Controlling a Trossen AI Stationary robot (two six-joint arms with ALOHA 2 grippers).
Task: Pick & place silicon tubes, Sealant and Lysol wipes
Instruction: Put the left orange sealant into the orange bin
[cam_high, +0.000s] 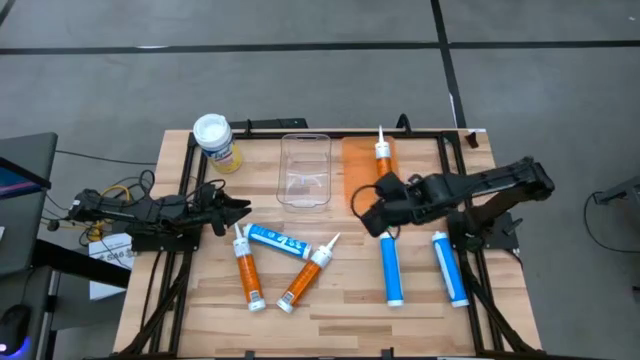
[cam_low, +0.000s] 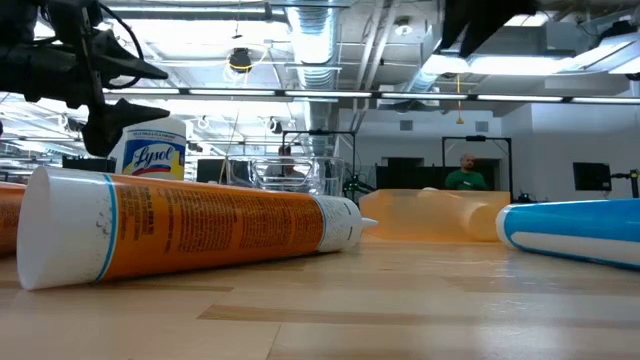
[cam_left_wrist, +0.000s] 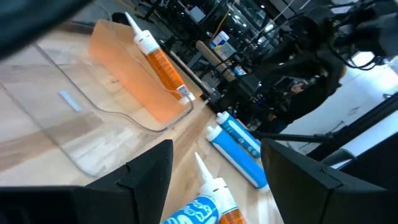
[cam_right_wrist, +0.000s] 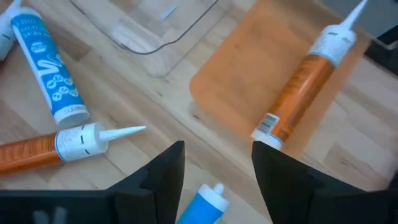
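The Lysol wipes canister (cam_high: 213, 140), with a white lid and yellow label, stands upright at the table's far left. An orange tube (cam_high: 383, 158) lies in the orange bin (cam_high: 358, 170). Two orange tubes (cam_high: 246, 268) (cam_high: 305, 272) and a small blue tube (cam_high: 278, 240) lie on the table near the left. Two long blue tubes (cam_high: 391, 268) (cam_high: 450, 267) lie at the right. My left gripper (cam_high: 240, 208) is level at the left edge, open and empty. My right gripper (cam_high: 372, 212) hangs open above the table beside the orange bin's near end, holding nothing.
A clear plastic bin (cam_high: 305, 168) stands beside the orange bin at the table's far middle. A black frame runs along the table's far edge (cam_high: 300, 127). In the low view a person (cam_low: 467, 175) shows in the room behind.
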